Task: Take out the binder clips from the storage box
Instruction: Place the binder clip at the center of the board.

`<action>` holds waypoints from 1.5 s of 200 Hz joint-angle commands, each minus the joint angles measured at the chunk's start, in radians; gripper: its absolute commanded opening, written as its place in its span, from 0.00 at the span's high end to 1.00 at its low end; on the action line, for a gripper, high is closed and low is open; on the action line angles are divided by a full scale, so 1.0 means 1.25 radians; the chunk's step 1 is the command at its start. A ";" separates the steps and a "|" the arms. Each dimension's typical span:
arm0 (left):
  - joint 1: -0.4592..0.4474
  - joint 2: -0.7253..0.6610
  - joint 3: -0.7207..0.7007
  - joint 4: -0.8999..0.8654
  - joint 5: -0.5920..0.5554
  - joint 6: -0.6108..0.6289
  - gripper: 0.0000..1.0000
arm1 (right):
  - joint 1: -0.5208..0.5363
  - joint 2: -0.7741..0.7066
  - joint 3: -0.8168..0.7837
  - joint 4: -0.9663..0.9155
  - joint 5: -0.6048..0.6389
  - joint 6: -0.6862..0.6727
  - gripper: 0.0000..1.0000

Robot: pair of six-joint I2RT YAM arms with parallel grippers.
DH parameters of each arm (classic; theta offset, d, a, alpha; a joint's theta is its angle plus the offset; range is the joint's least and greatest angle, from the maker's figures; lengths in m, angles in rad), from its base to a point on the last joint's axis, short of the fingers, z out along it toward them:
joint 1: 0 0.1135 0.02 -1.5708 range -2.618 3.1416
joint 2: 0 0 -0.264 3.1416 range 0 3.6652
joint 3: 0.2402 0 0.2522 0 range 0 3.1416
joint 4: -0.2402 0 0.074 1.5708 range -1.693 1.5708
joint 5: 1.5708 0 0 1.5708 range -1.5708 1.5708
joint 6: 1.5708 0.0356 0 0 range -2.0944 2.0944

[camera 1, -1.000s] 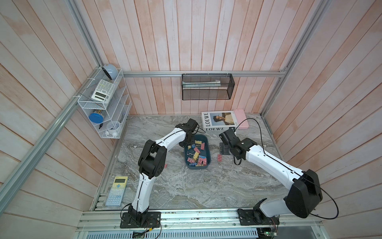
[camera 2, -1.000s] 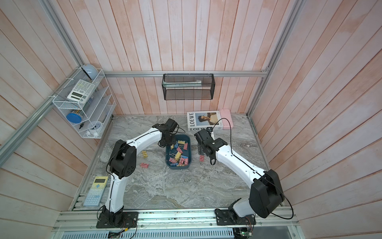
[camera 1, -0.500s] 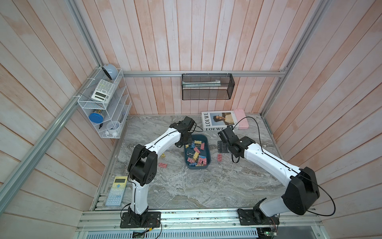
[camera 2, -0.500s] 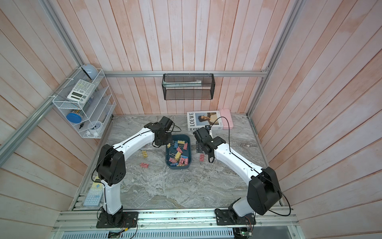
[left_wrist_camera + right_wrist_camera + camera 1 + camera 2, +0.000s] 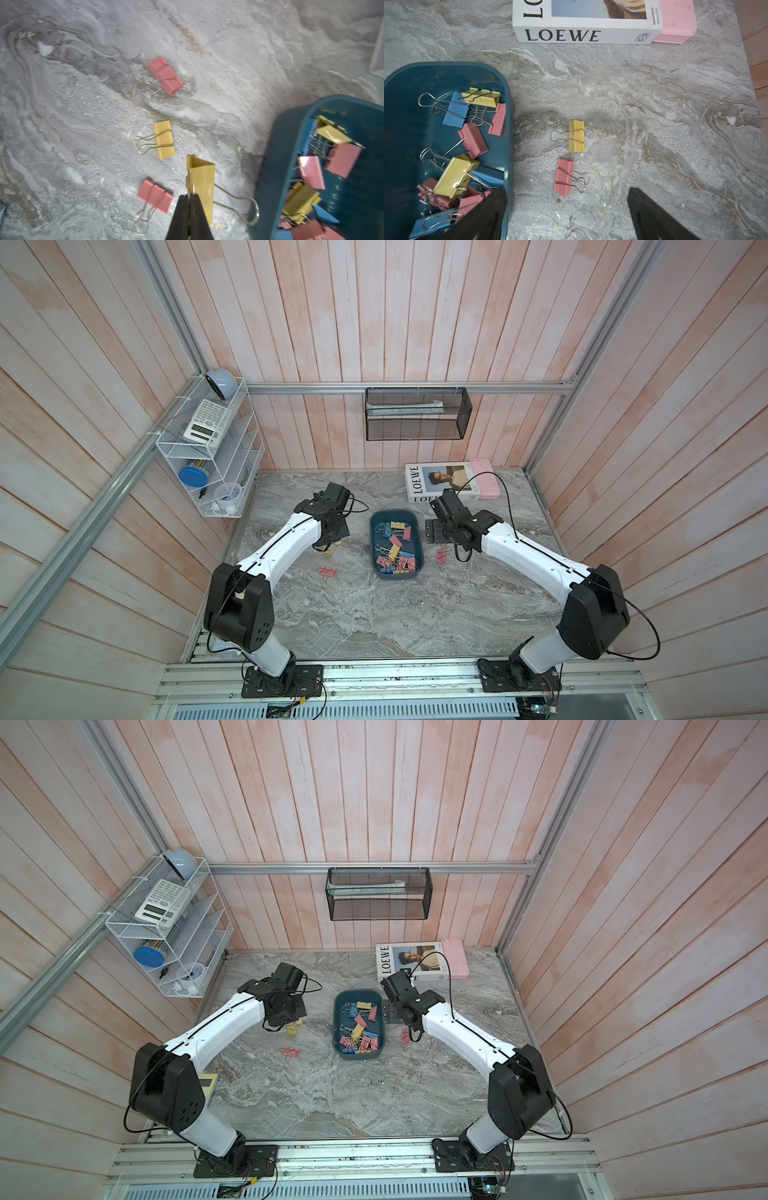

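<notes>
One storage box (image 5: 397,577) holds roughly a dozen binder clips (image 5: 395,551), piled too closely to count exactly. Three more lie on the counter (image 5: 83,145) ahead of the left pincer (image 5: 189,197), one in its grip; two ahead of the right pincer (image 5: 566,190).

Top views look down from high — wrist views, close, share the storage box (image 5: 276,166) (image 5: 446,67).

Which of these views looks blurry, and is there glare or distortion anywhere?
Left wrist view: soft all over, the storage box rim and the binder clips in it smeared. Right wrist view: crisp, the book lettering readable, a small glare spot on a yellow clip. Both top views: even light, walls splayed by the wide lens.
</notes>
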 commanded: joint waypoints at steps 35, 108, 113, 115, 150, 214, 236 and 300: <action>0.058 -0.136 -0.202 -0.006 -0.028 0.000 1.00 | 0.015 0.032 0.042 0.003 -0.011 -0.006 0.02; -0.011 -0.268 -0.377 -0.028 -0.001 -0.096 1.00 | 0.021 0.059 0.067 0.002 -0.024 -0.011 0.02; -0.023 -0.270 -0.384 -0.029 -0.003 -0.107 1.00 | 0.021 0.060 0.070 0.002 -0.027 -0.011 0.02; -0.027 -0.269 -0.387 -0.029 -0.003 -0.112 1.00 | 0.022 0.060 0.069 0.002 -0.028 -0.011 0.02; -0.091 -0.257 -0.420 -0.026 -0.015 -0.157 1.00 | 0.026 0.066 0.076 0.000 -0.033 -0.012 0.02; -0.174 -0.213 -0.407 -0.037 -0.046 -0.188 0.70 | 0.045 0.088 0.090 0.015 -0.105 -0.031 0.02; -0.175 -0.234 -0.389 -0.049 -0.056 -0.196 0.43 | 0.066 0.106 0.107 0.031 -0.143 -0.049 0.03; -0.129 -0.296 -0.260 -0.094 -0.090 -0.161 0.00 | 0.097 0.256 0.240 0.022 -0.197 -0.077 0.30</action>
